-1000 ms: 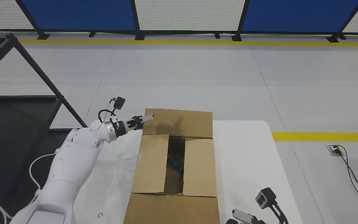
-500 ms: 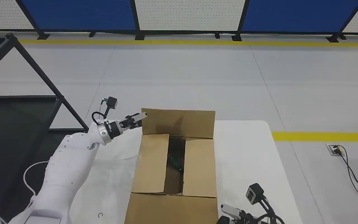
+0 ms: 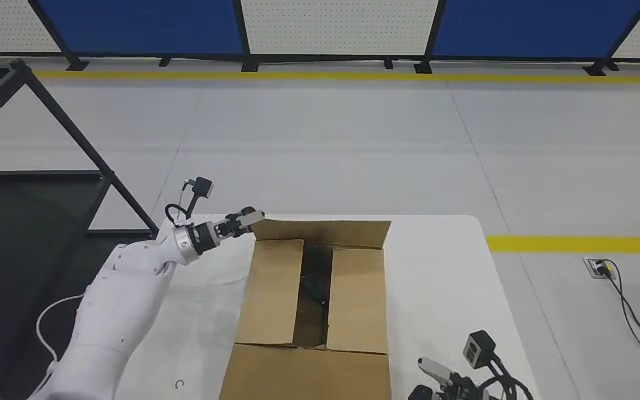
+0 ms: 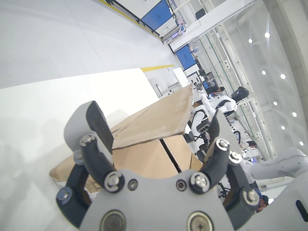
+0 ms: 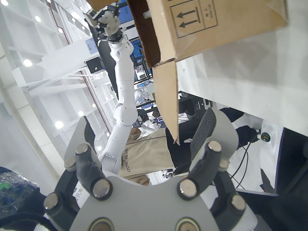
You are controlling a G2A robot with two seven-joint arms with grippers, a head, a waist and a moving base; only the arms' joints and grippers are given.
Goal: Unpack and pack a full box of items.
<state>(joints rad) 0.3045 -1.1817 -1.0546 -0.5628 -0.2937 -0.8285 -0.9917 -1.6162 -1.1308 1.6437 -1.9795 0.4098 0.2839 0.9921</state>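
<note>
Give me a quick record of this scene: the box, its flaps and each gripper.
box: cardboard box on white table
side flaps: folded inward, dark gap between them
far flap: tilted partway up
left gripper: fingers open, at the far flap's corner
right gripper: fingers open, by the near flap

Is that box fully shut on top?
No, the cardboard box shows a dark open slit down the middle of its top.
</note>
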